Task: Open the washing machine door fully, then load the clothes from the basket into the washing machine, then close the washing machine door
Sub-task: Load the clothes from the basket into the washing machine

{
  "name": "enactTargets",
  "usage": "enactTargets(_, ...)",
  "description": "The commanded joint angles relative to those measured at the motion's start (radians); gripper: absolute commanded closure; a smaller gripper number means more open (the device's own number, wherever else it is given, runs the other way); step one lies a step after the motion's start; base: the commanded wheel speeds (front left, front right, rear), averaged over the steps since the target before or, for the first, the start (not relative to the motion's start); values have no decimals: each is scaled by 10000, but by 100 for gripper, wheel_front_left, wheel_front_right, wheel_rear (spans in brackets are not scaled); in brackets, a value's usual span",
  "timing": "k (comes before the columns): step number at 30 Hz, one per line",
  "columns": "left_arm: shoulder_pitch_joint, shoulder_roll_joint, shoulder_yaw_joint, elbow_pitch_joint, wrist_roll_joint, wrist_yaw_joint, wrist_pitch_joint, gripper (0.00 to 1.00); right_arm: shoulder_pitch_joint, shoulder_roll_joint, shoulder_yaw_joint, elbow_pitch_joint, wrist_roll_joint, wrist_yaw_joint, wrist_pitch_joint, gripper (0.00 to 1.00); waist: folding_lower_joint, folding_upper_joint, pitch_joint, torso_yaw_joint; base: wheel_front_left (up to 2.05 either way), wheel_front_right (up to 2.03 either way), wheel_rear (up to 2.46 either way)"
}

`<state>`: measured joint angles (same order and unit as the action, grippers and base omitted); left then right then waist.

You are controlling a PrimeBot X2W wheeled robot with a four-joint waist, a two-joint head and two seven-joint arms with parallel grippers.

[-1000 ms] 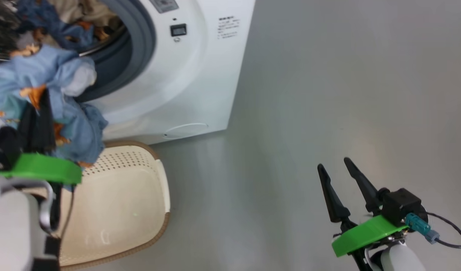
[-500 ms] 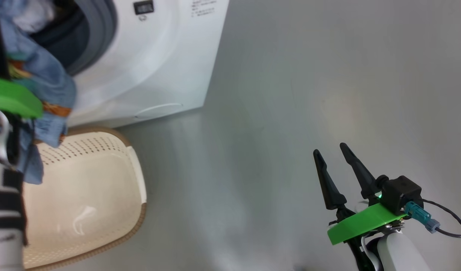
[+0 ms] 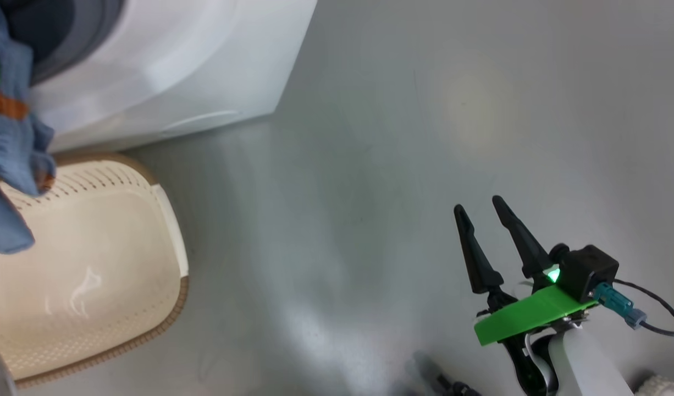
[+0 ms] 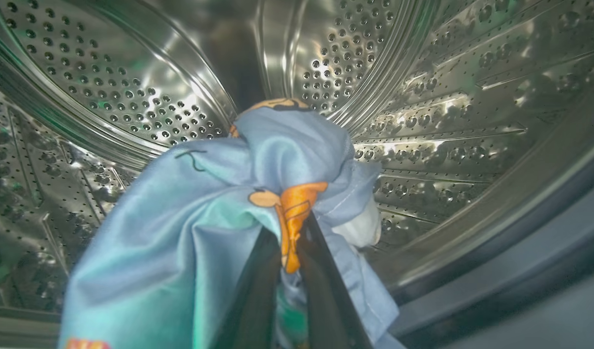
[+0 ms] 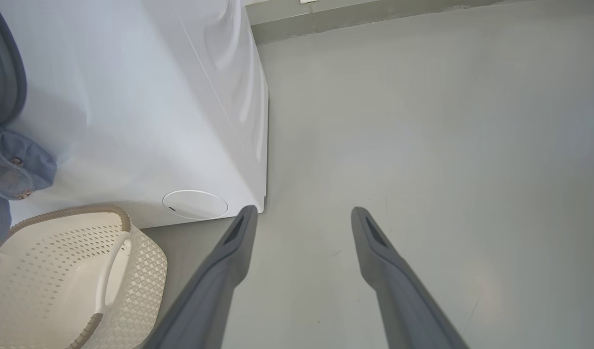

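Now the left gripper (image 4: pixel 291 242) pinches the clothes (image 4: pixel 190 232) between its two long dark fingers. The fingers stand close together, with a fold of soft light blue fabric and an orange-brown print wedged in the narrow gap. The cloth bunches over the fingertips in a rounded, crumpled mound and drapes down to the left of the fingers in smooth folds. A small pale cream lump peeks out just right of them. Beyond and all around the fingertips curves the drum (image 4: pixel 423 121), shiny steel dotted with rows of round holes and crossed by raised ribs. A dull grey rubber ring (image 4: pixel 544 271) runs below and to the right of the fingers.

The right gripper (image 3: pixel 478 203) holds nothing. Its matte, tapered fingers are spread wide, each narrowing to a blunt point, over smooth grey floor (image 3: pixel 370 137). A flat, bright green plate (image 3: pixel 529 316) sits at their base.

In the right wrist view the washing machine (image 5: pixel 132 121), a glossy white box with a flat round cover low on its front, stands ahead and to the left of these fingers. Its lower corner lies just beyond the left fingertip. The basket (image 5: pixel 142 261) sits left of the fingers, just beside the foot of the machine. It is cream plastic pierced with small holes, rounded at the corners, with a brown woven-look rim. A tail of blue cloth hangs above its far edge.
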<state>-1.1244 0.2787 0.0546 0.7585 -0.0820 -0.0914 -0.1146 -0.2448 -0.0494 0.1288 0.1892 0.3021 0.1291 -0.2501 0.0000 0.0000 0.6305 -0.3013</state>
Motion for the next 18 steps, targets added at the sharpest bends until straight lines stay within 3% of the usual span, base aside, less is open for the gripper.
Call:
enactTargets(1,-286,524,42,-183,149,75,-19,100,-1,-10,273,-217,42,16,-117,0,0,0,420,-46,0,0,0)
enactTargets(18,-2668,883,-803,368,823,450,-1233,100,-360,-9,802,-151,375,16,-117,0,0,0,1299,-159,0,0,0)
